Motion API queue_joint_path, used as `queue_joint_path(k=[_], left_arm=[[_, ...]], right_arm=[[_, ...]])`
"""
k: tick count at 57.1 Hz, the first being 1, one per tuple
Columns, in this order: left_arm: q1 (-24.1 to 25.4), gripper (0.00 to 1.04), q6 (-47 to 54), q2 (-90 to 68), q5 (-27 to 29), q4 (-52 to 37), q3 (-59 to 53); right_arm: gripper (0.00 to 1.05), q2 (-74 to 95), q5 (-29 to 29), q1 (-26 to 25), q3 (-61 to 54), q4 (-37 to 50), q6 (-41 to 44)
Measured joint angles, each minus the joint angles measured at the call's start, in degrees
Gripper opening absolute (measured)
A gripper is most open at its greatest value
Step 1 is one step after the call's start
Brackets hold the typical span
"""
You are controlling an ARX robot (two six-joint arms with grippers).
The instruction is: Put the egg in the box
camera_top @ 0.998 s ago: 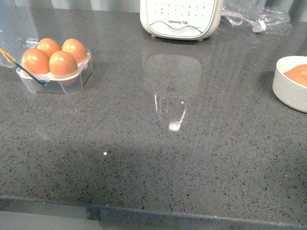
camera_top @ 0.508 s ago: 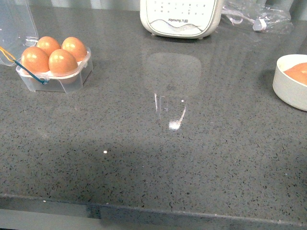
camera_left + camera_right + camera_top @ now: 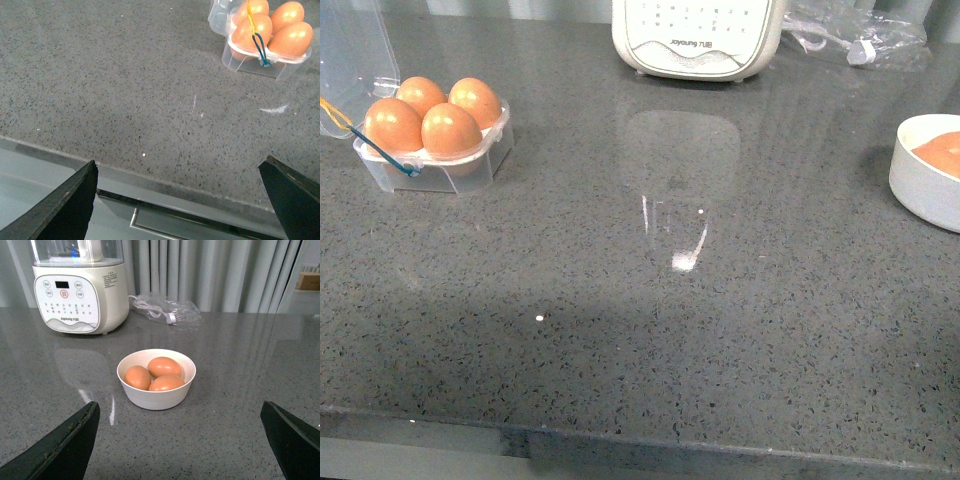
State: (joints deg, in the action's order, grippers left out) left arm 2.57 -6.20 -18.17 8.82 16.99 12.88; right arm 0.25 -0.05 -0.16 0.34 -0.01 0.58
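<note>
The clear plastic box (image 3: pixel 470 170) stands at the far left of the counter with its lid (image 3: pixel 355 55) open and several brown eggs (image 3: pixel 450 130) in its cups. It also shows in the left wrist view (image 3: pixel 250 62). Three more brown eggs (image 3: pixel 162 366) lie in a white bowl (image 3: pixel 156 397), which shows at the right edge of the front view (image 3: pixel 920 190). My left gripper (image 3: pixel 185 200) is open and empty over the counter's front edge. My right gripper (image 3: pixel 180 440) is open and empty, short of the bowl. Neither arm shows in the front view.
A white kitchen appliance (image 3: pixel 695 40) stands at the back middle, also in the right wrist view (image 3: pixel 80 300). A clear bag with a cable (image 3: pixel 855 40) lies at the back right. The counter's front edge (image 3: pixel 620 440) runs along the bottom. Curtains (image 3: pixel 215 275) hang behind.
</note>
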Motion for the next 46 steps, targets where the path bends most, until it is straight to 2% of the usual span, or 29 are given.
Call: queue_joint_path(k=[6,13,25,34,46], left_arm=[[2.12,0.98,0.63,-4.63,-2.56,-5.9,0.2],[6.05,0.98,2.47,-14.64,-6.19,-18.23,2.95],[14.1,0.98,8.09,-37.55,-11.06,-38.77,14.29],[16.9,0.98,11.65,-51.1,-11.85,-42.97,24.2],[16.46,0.98,15.06,-64.96,-12.9,-41.7,35.52]], right_arm=[[0.97,0.0,0.0,0.0,0.0,0.0,0.0],[0.97,0.0,0.0,0.0,0.0,0.0,0.0],[0.97,0.0,0.0,0.0,0.0,0.0,0.0],[0.97,0.0,0.0,0.0,0.0,0.0,0.0],[0.97,0.0,0.0,0.0,0.0,0.0,0.0]])
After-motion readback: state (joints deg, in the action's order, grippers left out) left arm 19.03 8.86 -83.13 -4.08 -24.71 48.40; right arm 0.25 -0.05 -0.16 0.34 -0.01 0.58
